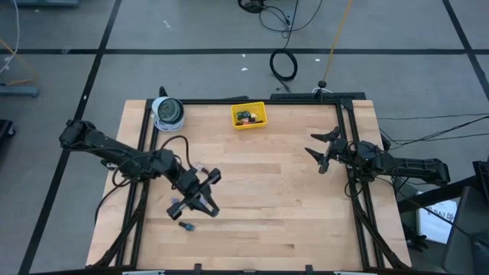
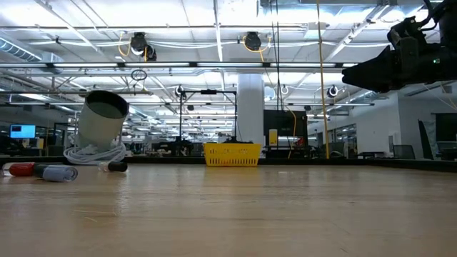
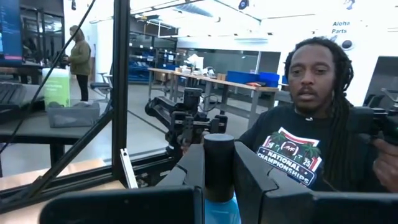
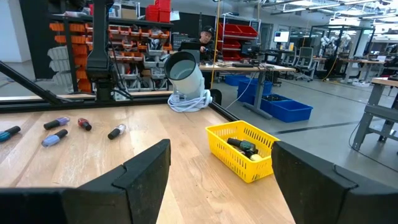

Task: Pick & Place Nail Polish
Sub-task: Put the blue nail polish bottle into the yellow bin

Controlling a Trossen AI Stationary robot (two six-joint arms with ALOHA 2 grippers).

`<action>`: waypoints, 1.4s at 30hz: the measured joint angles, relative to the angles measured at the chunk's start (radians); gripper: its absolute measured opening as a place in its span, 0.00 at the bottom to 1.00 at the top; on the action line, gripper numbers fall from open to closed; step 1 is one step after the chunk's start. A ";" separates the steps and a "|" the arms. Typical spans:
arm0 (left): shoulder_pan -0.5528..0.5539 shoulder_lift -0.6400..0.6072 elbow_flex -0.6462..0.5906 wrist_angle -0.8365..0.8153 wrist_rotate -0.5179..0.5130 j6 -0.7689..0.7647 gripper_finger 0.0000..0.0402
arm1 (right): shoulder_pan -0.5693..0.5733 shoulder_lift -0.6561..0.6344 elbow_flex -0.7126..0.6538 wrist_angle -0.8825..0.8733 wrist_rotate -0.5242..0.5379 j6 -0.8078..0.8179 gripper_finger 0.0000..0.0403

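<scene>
The tiny blue nail polish bottle with a dark cap sits pinched in the left gripper, above the wooden table. It looks light, hard and slippery, so squeeze its cap. The right gripper waits with fingers apart near the yellow plastic tray.

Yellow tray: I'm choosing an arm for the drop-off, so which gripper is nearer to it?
Right, narrowly. The right gripper hangs open off the yellow tray's right side; the left gripper, shut on a blue bottle, is farther off toward the front-left.
</scene>
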 joint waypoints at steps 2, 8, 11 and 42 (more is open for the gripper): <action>0.000 0.000 0.000 0.000 0.000 0.000 0.09 | 0.000 0.000 0.000 0.000 0.000 0.000 0.66; 0.001 0.000 0.000 -0.007 -0.028 0.015 0.09 | 0.000 0.000 0.000 0.000 0.000 0.000 0.66; 0.002 0.000 0.000 -0.052 -0.171 0.097 0.09 | 0.000 0.000 0.000 0.000 0.000 0.000 0.66; 0.528 0.362 0.000 0.103 -0.570 0.165 0.10 | 0.000 0.002 0.000 0.000 0.000 0.000 0.66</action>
